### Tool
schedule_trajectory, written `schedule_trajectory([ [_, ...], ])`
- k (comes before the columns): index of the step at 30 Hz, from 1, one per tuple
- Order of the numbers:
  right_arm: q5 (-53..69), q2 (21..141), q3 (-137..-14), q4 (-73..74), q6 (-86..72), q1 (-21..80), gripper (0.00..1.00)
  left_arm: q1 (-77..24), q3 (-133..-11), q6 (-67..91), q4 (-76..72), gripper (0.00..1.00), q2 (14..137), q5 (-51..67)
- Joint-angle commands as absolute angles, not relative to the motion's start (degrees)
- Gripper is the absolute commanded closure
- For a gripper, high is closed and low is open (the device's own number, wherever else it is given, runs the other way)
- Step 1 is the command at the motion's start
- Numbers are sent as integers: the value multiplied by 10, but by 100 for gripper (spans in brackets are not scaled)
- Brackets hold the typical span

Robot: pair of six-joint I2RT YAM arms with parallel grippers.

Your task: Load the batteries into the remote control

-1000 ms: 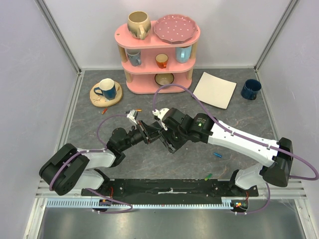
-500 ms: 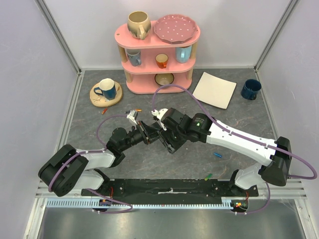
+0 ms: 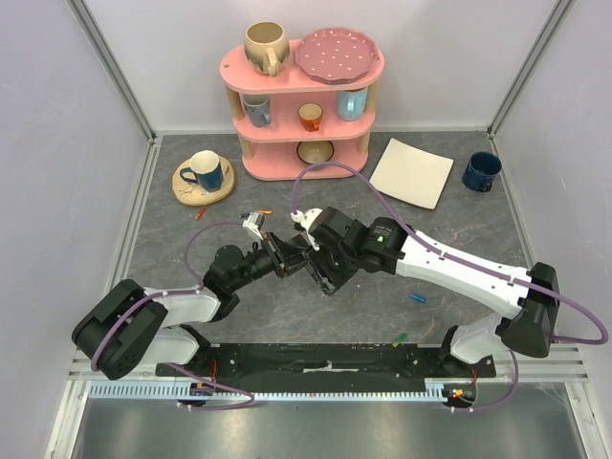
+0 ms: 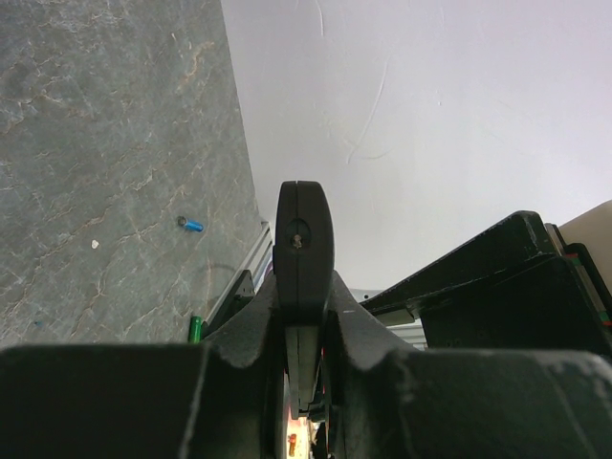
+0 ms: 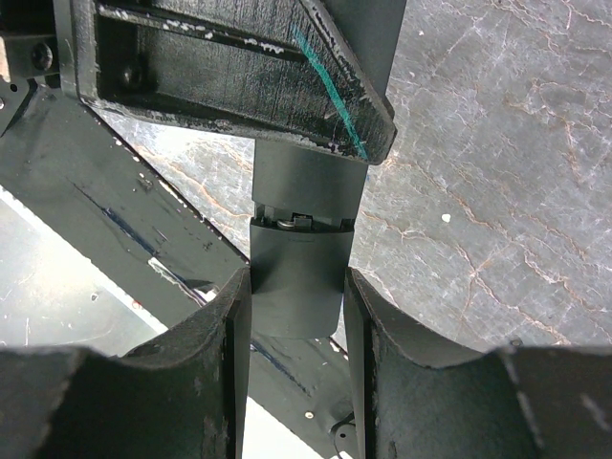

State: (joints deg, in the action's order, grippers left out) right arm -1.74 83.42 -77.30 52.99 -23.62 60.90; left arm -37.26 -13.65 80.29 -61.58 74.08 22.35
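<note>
Above mid table [image 3: 478, 220], forward of pink shelf [image 3: 287, 170], meeting nose to nose over grey stone-look top; holding remote [image 4: 304, 234] aloft and edge-on in left gripper [image 4: 304, 292], clamped tight on its broad faces near one end; bracing the other stretch with right gripper [image 5: 298, 296], closed across the width and seemingly touching both long edges, so gripped from two sides at once; from overhead, largely hidden between the two black wrists; showing, from right wrist, a cross seam and a glint of metal at the join, perhaps the compartment's lip; cover state impossible to tell: on, off or part-slid; no battery visible inside. Judged early in the job: remote lifted off the table and shared between both grips, nothing loaded as far as visible; left to do, on that reading: bare the compartment, free one gripper, fetch each battery, seat it the right way round, close up. Lying loose and untouched, well apart from the remote toward the near right: blue battery [image 3: 417, 296] on open stone; green battery [image 3: 399, 338] nearer the front edge, just beside black base rail [image 3: 325, 361].
</note>
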Motion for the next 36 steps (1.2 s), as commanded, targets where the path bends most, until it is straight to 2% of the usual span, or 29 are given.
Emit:
schedule_trajectory([
  [1,-9,838,-764,522,-239,609,60,-379,-169,836,-684,98,718,224],
  [36,-2,846,-749,524,-231,613,57,-379,-214,834,-661,98,721,234],
])
